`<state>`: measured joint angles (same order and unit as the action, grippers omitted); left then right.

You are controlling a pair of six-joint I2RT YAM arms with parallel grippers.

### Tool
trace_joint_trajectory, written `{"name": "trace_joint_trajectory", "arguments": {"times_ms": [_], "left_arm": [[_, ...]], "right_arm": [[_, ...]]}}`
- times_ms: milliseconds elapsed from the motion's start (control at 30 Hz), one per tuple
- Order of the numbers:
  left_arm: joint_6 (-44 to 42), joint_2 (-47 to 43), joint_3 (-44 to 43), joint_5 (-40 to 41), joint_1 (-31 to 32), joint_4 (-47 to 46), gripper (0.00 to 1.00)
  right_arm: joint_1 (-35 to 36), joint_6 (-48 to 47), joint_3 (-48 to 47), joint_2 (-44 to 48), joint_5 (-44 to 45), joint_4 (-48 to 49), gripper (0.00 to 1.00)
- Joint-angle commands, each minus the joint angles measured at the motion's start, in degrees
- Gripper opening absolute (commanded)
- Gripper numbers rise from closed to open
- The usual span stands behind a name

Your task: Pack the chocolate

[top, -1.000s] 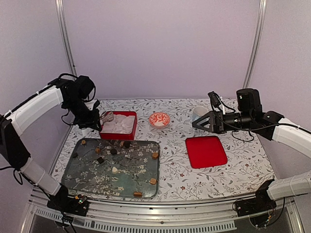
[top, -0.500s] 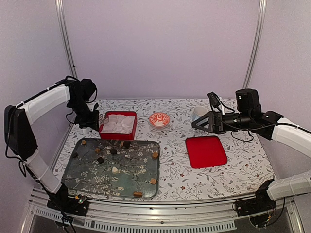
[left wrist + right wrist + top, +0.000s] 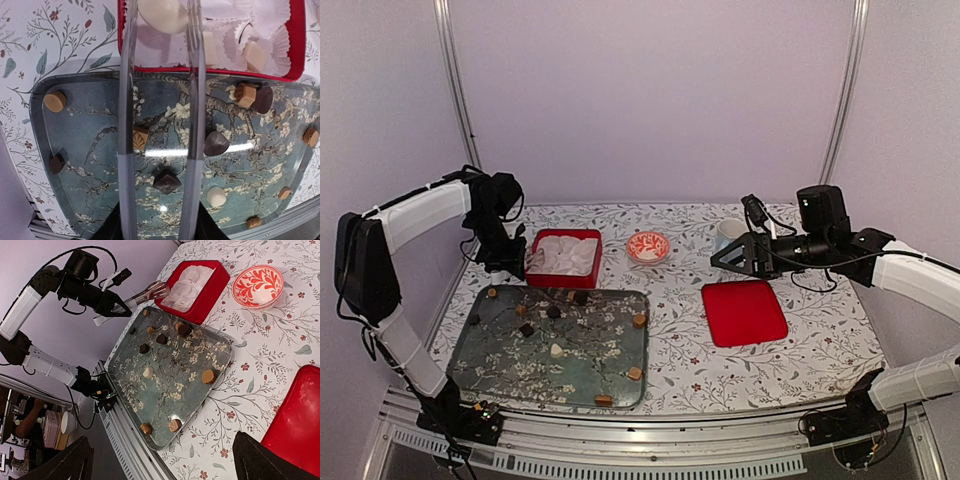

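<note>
the chocolate [image 3: 166,181] is little dark, caramel and cream bits mostly scattered on the floral tray [image 3: 510,365] at the bench's near-left corner, left jaws pinching a cream piece [image 3: 162,14] over the red box [image 3: 563,282], right jaws gaping

This is a robotics lab cell, not a home. Plain lilac panels [image 3: 650,100] wall in the back and sides, fixed to aluminium posts [image 3: 455,80]. The left arm [image 3: 415,210] and right arm [image 3: 920,275], trailing loose black cables, are bolted to a slotted aluminium rail [image 3: 650,445] along the near edge of the table [image 3: 680,350], whose floral cloth is the only domestic touch. Past the table's left edge, the right wrist view shows what looks like a seated person [image 3: 25,415] among cluttered gear.
</note>
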<state>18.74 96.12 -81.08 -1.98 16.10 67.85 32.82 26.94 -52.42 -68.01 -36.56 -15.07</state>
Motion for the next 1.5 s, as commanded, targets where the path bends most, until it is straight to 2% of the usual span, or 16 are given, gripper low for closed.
{"name": "trace_joint_trajectory", "arguments": {"times_ms": [0, 567, 867, 1167, 1467], "left_arm": [[-0.7, 0.1, 1.0, 0.0, -0.6, -1.1, 0.33], [-0.3, -2.2, 2.0, -1.5, -0.6, -0.9, 0.42], [2.7, -9.2, 1.7, -3.2, -0.4, 1.8, 0.41], [7.4, -19.8, 9.5, -7.5, 1.0, 5.1, 0.42], [17.4, -27.2, 18.4, -9.0, 7.7, 6.5, 0.42]], "right_arm": [[-0.3, -0.9, -1.4, -0.5, -0.1, 0.0, 0.99], [-0.3, -0.9, -0.7, 0.4, 0.2, 0.1, 0.99], [-0.3, -0.9, -1.0, 0.5, -0.7, 0.9, 0.99], [-0.3, -1.1, -0.3, 1.5, -2.1, 1.2, 0.99], [-0.3, 0.0, 1.9, 3.2, -2.8, 2.5, 0.99]]}}
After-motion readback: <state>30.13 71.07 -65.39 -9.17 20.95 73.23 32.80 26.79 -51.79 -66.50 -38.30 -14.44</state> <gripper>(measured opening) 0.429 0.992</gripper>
